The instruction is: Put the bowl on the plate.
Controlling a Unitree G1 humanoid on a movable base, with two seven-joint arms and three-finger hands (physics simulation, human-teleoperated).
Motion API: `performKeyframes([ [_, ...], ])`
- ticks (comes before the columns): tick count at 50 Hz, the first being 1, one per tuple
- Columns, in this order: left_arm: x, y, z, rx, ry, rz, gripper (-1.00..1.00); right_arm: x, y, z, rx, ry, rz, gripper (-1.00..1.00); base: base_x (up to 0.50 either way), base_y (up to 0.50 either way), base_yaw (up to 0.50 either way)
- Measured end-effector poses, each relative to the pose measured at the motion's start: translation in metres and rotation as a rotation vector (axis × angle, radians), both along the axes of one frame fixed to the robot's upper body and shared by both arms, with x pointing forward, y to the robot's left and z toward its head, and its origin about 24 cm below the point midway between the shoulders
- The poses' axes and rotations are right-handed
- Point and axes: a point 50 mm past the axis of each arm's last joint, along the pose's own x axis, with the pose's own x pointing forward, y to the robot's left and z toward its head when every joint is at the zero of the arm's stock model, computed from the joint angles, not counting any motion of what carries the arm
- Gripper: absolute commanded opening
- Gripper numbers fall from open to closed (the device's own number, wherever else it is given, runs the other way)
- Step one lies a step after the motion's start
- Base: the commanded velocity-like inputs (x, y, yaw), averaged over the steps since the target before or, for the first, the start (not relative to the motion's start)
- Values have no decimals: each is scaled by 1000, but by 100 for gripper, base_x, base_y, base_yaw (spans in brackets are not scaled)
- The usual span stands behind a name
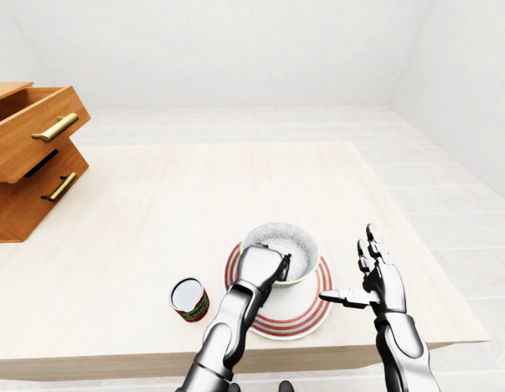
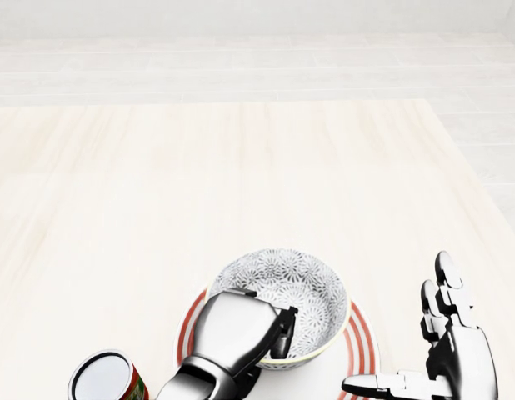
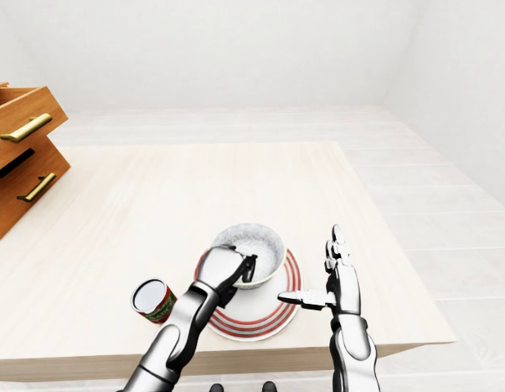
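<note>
Head view: left hand (image 2: pixel 237 333) grips bowl (image 2: pixel 303 287), seemingly resting on plate (image 2: pixel 363 346).

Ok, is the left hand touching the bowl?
Touching. The head view shows the left hand closed on the bowl, gripping its lower rim inside and out.

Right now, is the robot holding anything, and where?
The left hand grips the bowl by its rim, lower left in the head view. The right hand holds nothing.

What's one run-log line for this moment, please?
left hand: shut on bowl rim | bowl: over plate, contact unclear | right hand: open, right of plate | can: left of plate in head view
</note>
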Motion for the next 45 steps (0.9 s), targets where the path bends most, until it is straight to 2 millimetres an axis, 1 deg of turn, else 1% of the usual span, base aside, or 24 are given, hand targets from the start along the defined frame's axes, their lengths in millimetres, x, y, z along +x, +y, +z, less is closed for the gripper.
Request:
performKeyframes([
  [12, -4, -2, -5, -2, 12, -6, -100, -1, 0, -2, 2, 3, 1, 100, 0, 0, 0],
  [28, -7, -1, -5, -11, 16, -1, -100, 0, 2, -5, 5, 8, 7, 100, 0, 0, 0],
  [29, -7, 0, -5, -13, 14, 1, -96, 0, 2, -5, 5, 8, 7, 100, 0, 0, 0],
  [30, -7, -1, -4, -15, 13, 1, -87, 0, 2, -5, 5, 8, 7, 100, 0, 0, 0],
  [32, -7, 0, -2, -21, 2, 2, -75, 0, 2, -5, 5, 9, 8, 100, 0, 0, 0],
  [37, -8, 0, -2, -20, 3, 1, -76, 0, 3, -6, 5, 10, 9, 100, 0, 0, 0],
  [39, -8, 0, -2, -21, 3, 1, -70, 0, 3, -6, 5, 10, 9, 100, 0, 0, 0],
  [45, -9, 0, -2, -29, 6, 1, -67, 0, 3, -6, 4, 10, 10, 100, 0, 0, 0],
])
